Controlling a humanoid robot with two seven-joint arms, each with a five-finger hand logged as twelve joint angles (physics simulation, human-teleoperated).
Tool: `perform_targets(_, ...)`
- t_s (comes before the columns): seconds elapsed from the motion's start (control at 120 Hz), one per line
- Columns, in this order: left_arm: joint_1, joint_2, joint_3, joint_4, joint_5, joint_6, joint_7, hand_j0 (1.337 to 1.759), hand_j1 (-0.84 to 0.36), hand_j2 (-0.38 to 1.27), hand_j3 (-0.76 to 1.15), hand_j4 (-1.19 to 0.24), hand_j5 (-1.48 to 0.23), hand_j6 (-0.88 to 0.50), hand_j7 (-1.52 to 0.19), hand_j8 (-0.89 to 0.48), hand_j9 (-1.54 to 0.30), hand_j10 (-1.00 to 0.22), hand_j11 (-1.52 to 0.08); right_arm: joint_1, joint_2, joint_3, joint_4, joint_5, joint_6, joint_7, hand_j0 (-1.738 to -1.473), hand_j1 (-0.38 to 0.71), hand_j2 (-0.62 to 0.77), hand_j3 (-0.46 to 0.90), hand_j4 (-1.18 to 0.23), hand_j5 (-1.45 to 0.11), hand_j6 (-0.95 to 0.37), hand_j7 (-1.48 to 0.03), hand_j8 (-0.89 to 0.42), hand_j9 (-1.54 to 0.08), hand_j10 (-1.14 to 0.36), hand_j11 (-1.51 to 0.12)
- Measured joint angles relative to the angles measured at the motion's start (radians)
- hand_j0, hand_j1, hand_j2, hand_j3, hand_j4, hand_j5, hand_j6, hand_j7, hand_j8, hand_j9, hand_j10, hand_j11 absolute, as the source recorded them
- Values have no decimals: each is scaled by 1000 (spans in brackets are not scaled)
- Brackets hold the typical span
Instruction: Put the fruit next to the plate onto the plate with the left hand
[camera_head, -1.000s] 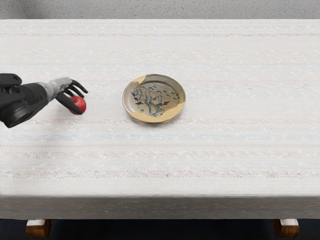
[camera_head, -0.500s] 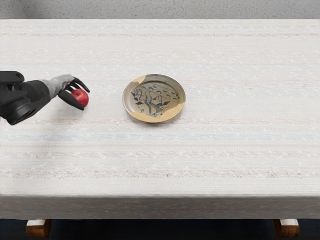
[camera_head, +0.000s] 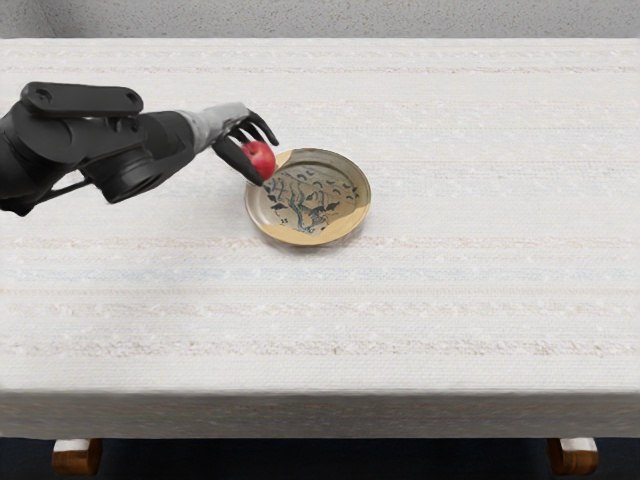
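Note:
A small red fruit (camera_head: 260, 157) is held in my left hand (camera_head: 250, 150), whose dark fingers curl around it. The hand and fruit hang above the table at the upper-left rim of the plate (camera_head: 345, 220), a round dish with a tan rim and a blue pattern in its middle. My left arm reaches in from the left edge of the head view. The right arm does not show.
The plate lies near the middle of a long white table (camera_head: 450, 320). The table's front edge runs along the bottom of the view, with wooden feet below it.
My left hand has lifted the red fruit off the table and carried it right and up, from well left of the plate to its upper-left rim.

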Motion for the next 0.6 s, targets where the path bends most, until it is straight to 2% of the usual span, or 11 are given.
perform_targets(0.175, -1, -71, -3, 8, -26, 6, 2, 1658, -250, 190, 0, -513, -683, -458, -681, -418, -673, -518, -676, 0, 0, 0, 0, 0, 0, 0, -1658, -349, 0, 0, 0, 0, -1, 0, 0, 0, 0, 0)
perform_targets(0.317, -10, -56, -7, 15, -30, 10, 2, 1658, 18, 101, 0, -284, -377, -256, -375, -236, -371, -286, -373, 0, 0, 0, 0, 0, 0, 0, -1658, -349, 0, 0, 0, 0, -1, 0, 0, 0, 0, 0)
perform_targets(0.433, -35, 50, -9, 15, -30, 1, 2, 1658, 156, 58, 0, -166, -219, -150, -219, -139, -216, -167, -217, 0, 0, 0, 0, 0, 0, 0, -1658, -349, 0, 0, -1, 0, -1, 0, -1, 0, 0, 0)
perform_targets(0.6, -4, 213, -27, 15, -30, -24, 0, 1658, 257, 27, 0, -80, -105, -73, -105, -68, -104, -80, -104, 0, 0, 0, 0, 0, 0, 0, -1658, -349, 0, 0, 0, 0, -1, 0, -1, 0, 0, 0)
